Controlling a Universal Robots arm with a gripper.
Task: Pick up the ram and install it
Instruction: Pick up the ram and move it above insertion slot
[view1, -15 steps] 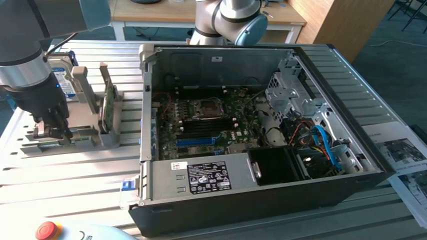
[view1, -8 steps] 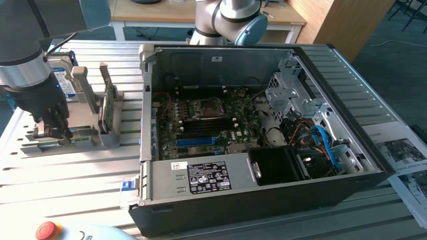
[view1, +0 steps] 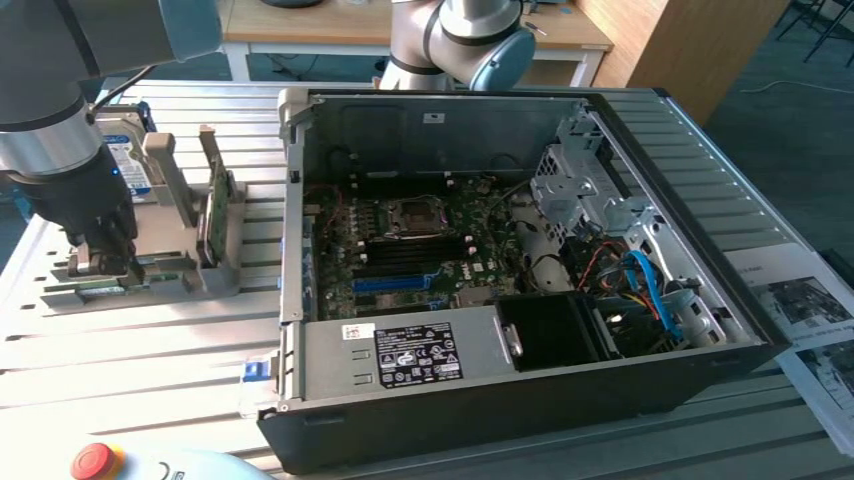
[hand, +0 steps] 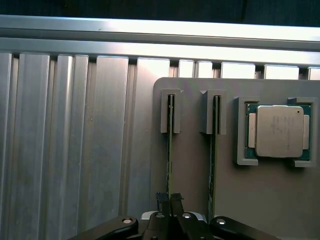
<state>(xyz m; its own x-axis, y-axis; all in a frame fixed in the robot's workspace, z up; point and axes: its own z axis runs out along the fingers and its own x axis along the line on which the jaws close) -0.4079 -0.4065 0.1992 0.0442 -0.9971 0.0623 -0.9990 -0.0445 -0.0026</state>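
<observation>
A robot arm's black two-fingered gripper (hand: 169, 200) is pinched close on the thin edge of a long, narrow green circuit-board ram stick (hand: 170, 150). The stick stands on edge in a slotted grey plastic holder (hand: 190, 165), apparently so that fingers can straddle it. A second stick (hand: 214, 150) and a square silver processor chip (hand: 279, 131) sit alongside. The ribbed aluminium table (view1: 134, 350) also bears an open black computer case (view1: 534, 400), with wooden furniture (view1: 667, 40) behind.
</observation>
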